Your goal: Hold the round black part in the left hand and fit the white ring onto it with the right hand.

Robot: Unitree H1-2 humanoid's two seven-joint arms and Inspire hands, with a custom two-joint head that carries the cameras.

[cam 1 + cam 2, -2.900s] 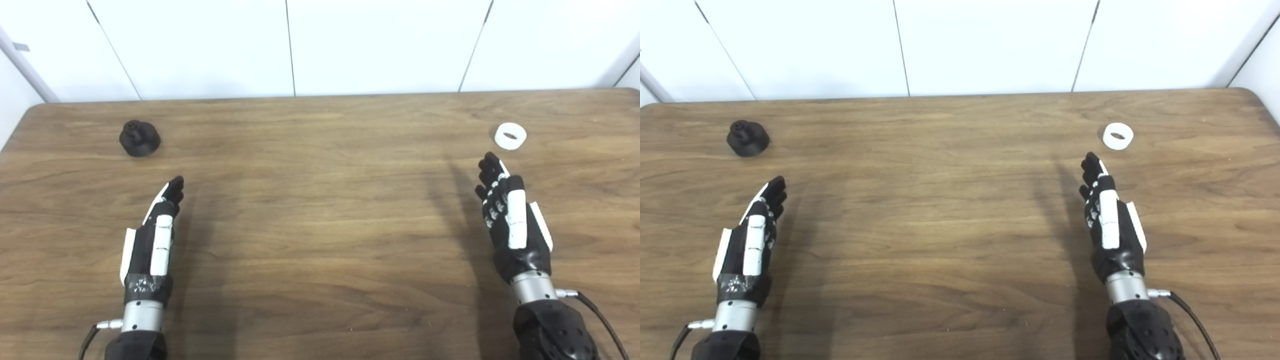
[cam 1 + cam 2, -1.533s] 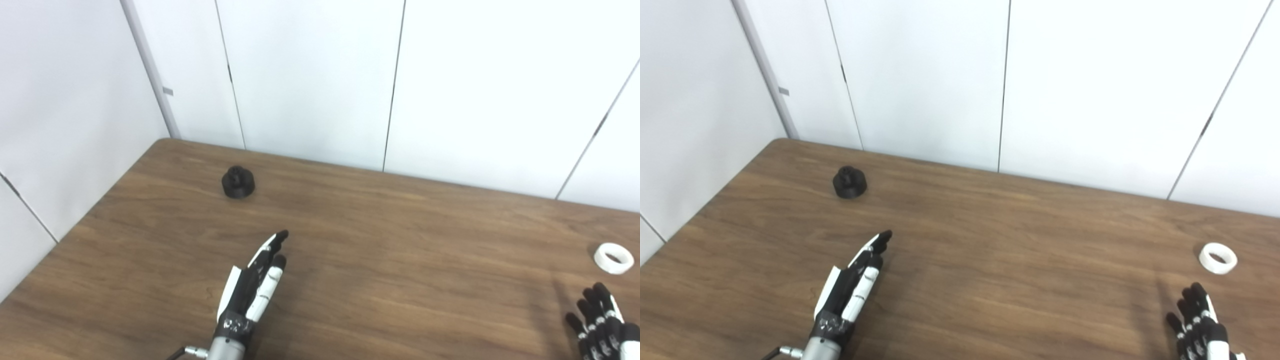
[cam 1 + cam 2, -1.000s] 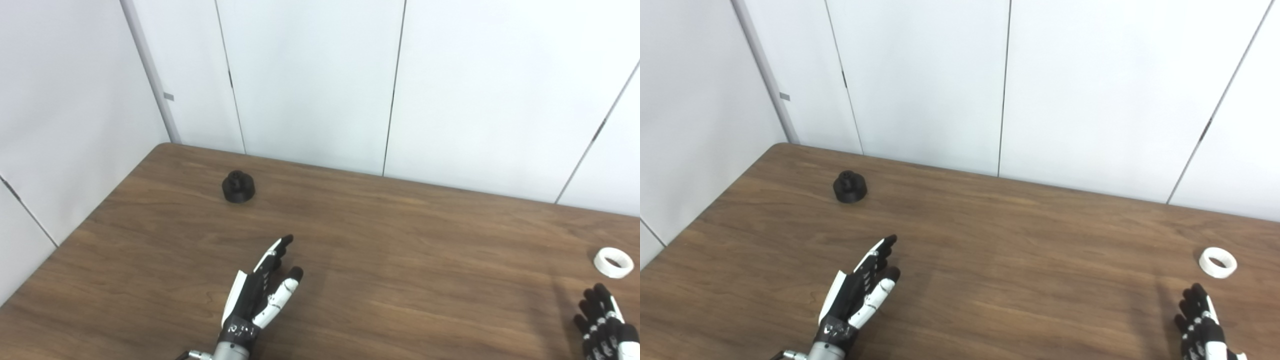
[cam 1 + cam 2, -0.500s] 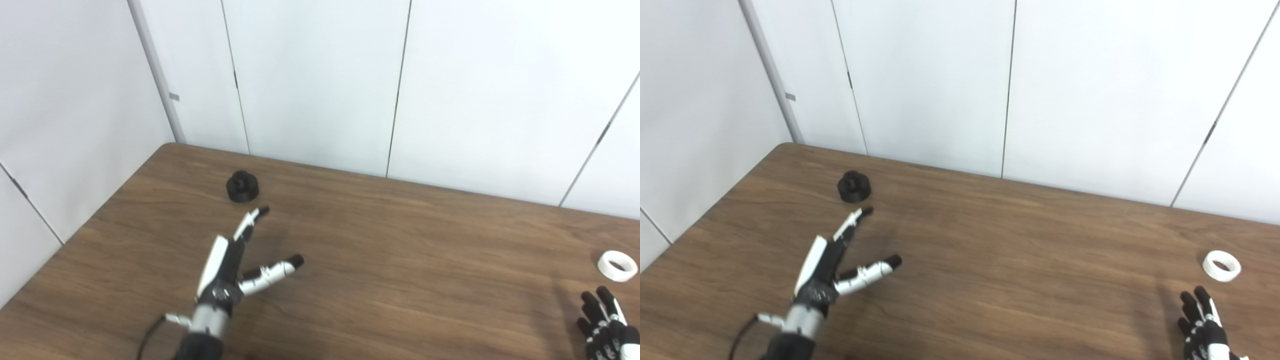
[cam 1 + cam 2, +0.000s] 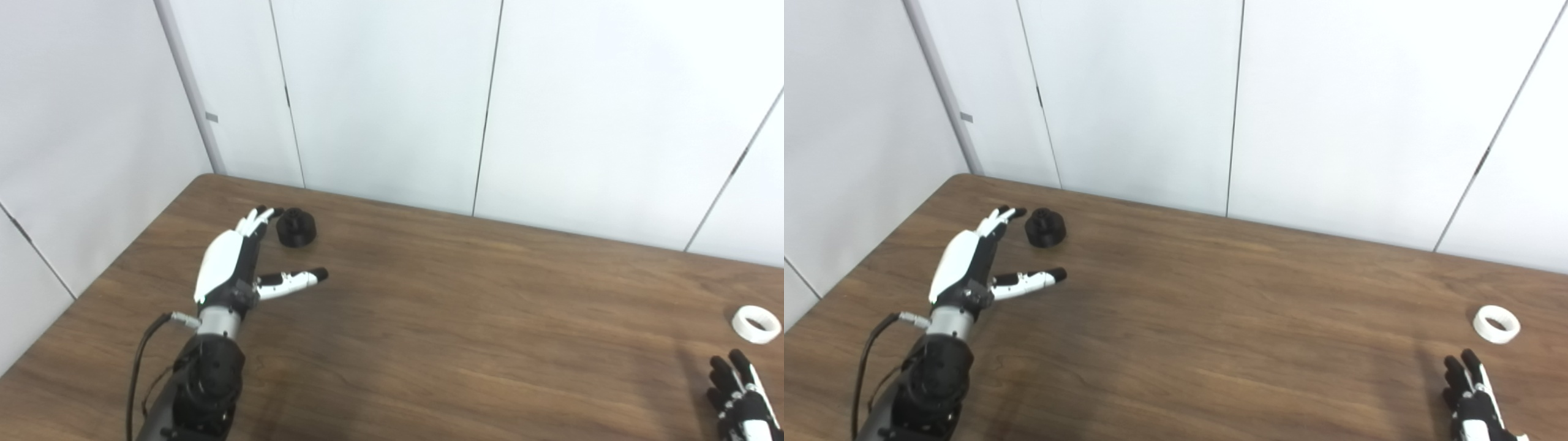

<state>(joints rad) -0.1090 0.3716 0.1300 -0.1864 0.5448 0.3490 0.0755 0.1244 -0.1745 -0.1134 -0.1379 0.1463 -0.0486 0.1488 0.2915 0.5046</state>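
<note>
The round black part (image 5: 296, 227) stands on the wooden table (image 5: 465, 294) near its far left corner. My left hand (image 5: 236, 263) is raised just left of it, open, fingers reaching beside the part and thumb spread out to the right; it holds nothing. The white ring (image 5: 756, 323) lies flat on the table at the far right. My right hand (image 5: 740, 401) rests at the bottom right edge of the picture, a little short of the ring, fingers straight and apart, holding nothing. It is partly cut off by the frame.
White wall panels (image 5: 392, 98) stand close behind the table's far edge and along its left side. The table's left edge (image 5: 92, 288) runs close to my left arm. A black cable (image 5: 138, 361) hangs from my left wrist.
My left hand has moved forward and left to beside the black part, and spread its thumb. The right hand has stayed put. The camera turned left earlier.
</note>
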